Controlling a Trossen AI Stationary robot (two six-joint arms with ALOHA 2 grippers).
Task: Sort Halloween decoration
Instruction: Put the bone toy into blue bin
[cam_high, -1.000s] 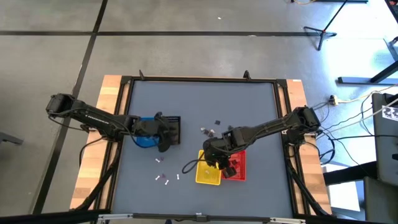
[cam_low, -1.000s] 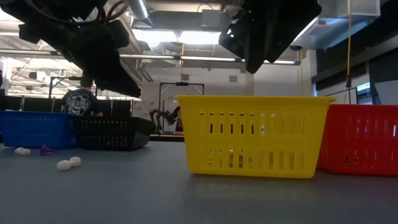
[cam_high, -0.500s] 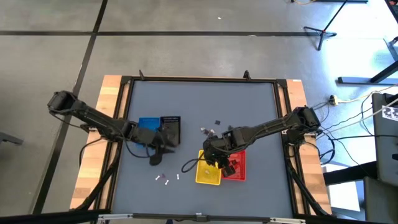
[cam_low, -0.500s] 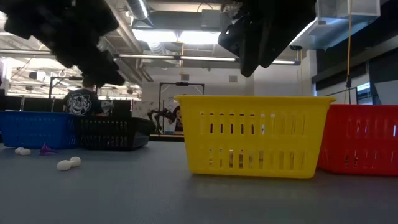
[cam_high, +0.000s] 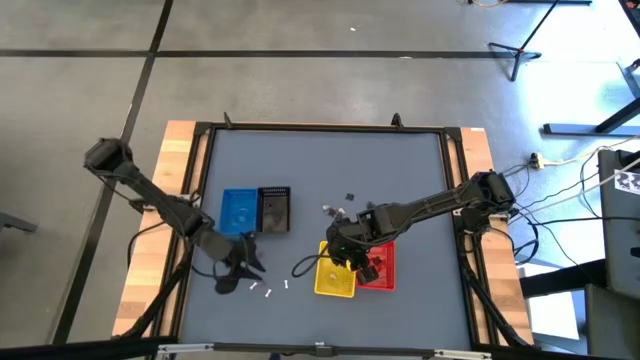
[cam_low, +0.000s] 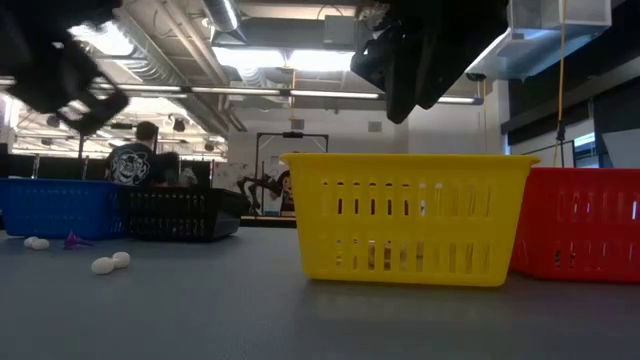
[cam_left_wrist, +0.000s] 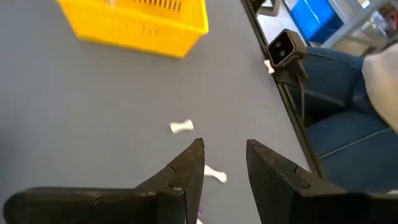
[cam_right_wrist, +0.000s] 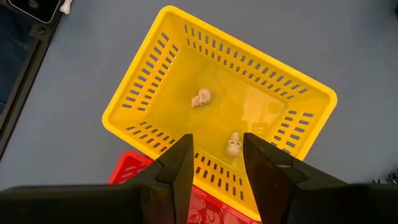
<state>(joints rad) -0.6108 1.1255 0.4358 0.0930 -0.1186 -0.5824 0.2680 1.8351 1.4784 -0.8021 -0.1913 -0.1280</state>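
Observation:
Loose Halloween trinkets lie on the grey table: white bones (cam_left_wrist: 181, 127) (cam_left_wrist: 214, 175) near the front left, also seen from above as white bits (cam_high: 268, 291), and a few darker bits (cam_high: 332, 210) at mid-table. Two tan skulls (cam_right_wrist: 201, 98) (cam_right_wrist: 233, 144) lie on the floor of the yellow basket (cam_right_wrist: 217, 106). My left gripper (cam_left_wrist: 225, 155) hangs open and empty just above the bones (cam_high: 240, 268). My right gripper (cam_right_wrist: 217, 149) hangs open and empty over the yellow basket (cam_high: 335, 275).
A red basket (cam_high: 381, 265) stands against the yellow one's right side. A blue basket (cam_high: 238, 210) and a black basket (cam_high: 274, 208) stand side by side at centre left. Small white and purple trinkets (cam_low: 103, 265) (cam_low: 72, 240) lie before them. A person sits in the room beyond.
My left gripper has swung away from the blue and black baskets toward the table's near edge and a little left, turning as it went, and now hangs over the white bones. It has stayed open.

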